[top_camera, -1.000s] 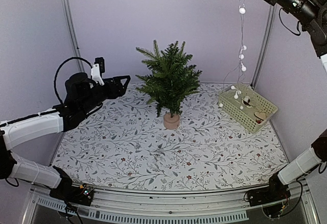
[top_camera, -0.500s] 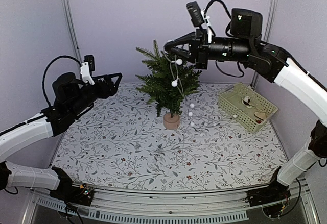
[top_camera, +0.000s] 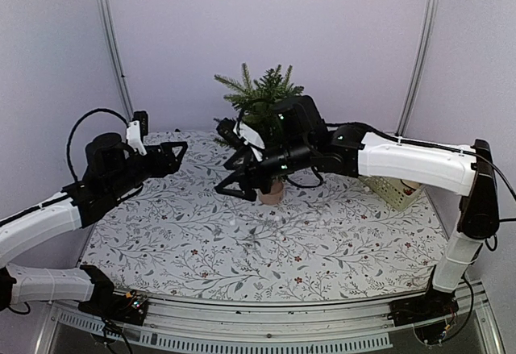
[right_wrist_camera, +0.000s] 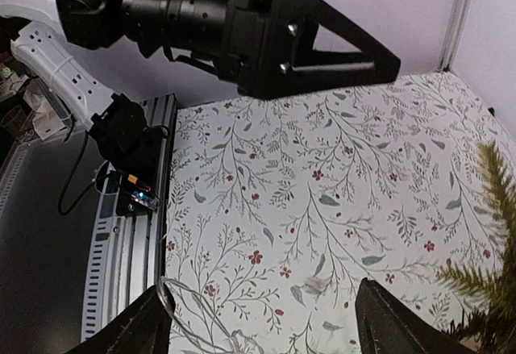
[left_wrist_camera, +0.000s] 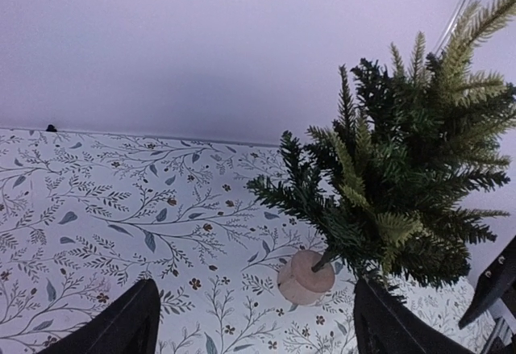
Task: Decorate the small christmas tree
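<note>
Black and white, the right arm point(top_camera: 403, 159) has dropped from above the small christmas tree point(top_camera: 262, 100) and now crosses its front. We see the tree at the far middle of the table point(top_camera: 201, 237), with the right gripper point(top_camera: 235, 190) gaping just beside its base and the left gripper point(top_camera: 179, 155) gaping well apart from it. What the cream basket point(top_camera: 393, 196) holds is hidden.

Left arm point(top_camera: 48, 209) lay extended toward centre; left gripper point(top_camera: 172, 157) raised, jaws wide apart. Right arm point(top_camera: 403, 160) stretched across leftward; right gripper point(top_camera: 230, 178) pointed down-left, jaws spread.
</note>
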Motion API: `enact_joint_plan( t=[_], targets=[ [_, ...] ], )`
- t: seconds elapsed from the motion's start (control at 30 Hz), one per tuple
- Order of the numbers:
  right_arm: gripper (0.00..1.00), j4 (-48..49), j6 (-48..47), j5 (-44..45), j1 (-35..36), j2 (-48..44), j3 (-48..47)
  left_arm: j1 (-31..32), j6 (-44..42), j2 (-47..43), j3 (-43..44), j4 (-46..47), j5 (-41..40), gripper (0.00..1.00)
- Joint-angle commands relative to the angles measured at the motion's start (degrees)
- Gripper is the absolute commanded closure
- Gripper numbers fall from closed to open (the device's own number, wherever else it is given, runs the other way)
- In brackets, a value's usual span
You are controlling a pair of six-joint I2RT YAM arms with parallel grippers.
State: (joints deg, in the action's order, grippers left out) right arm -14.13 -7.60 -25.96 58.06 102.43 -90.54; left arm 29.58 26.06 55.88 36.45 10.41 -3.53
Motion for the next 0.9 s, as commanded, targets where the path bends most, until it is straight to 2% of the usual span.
enact_joint_plan(
  t=[0.0,0.1,0.2,0.33,0.5,0.63,0.8,0.87],
  targets=[
    [0.16,0.7,-0.5,4.0,-0.9,-10.3,8.4,0.1,-4.3,0.5,-1.3,0.6,6.9,0.16],
    [0.12,1.1,1.2,1.7,-5.1,-15.6,14.9,2.2,-6.8,2.3,-1.2,1.6,9.1,0.16],
    [0.02,1.7,2.8,-0.5,-9.1,-20.6,20.8,4.5,-8.3,4.1,-1.4,3.7,10.6,0.16],
    [0.01,-0.4,1.9,-0.8,-12.7,-23.6,23.7,9.3,-12.6,7.2,-0.3,5.5,11.4,0.17],
    [0.05,3.2,6.5,-4.6,-22.9,-30.3,29.7,20.3,-19.5,17.3,4.1,5.9,10.1,0.21],
    [0.11,4.1,12.6,-6.5,-32.3,-32.8,32.7,28.5,-22.8,32.2,13.9,2.3,6.3,0.34],
    [0.25,3.4,16.0,-3.6,-37.1,-32.3,34.5,31.8,-22.6,49.4,28.0,-3.4,2.3,0.47],
    [0.29,3.0,16.2,-2.0,-37.4,-31.1,35.0,32.5,-23.0,52.6,31.1,-4.2,1.5,0.5]
  ],
)
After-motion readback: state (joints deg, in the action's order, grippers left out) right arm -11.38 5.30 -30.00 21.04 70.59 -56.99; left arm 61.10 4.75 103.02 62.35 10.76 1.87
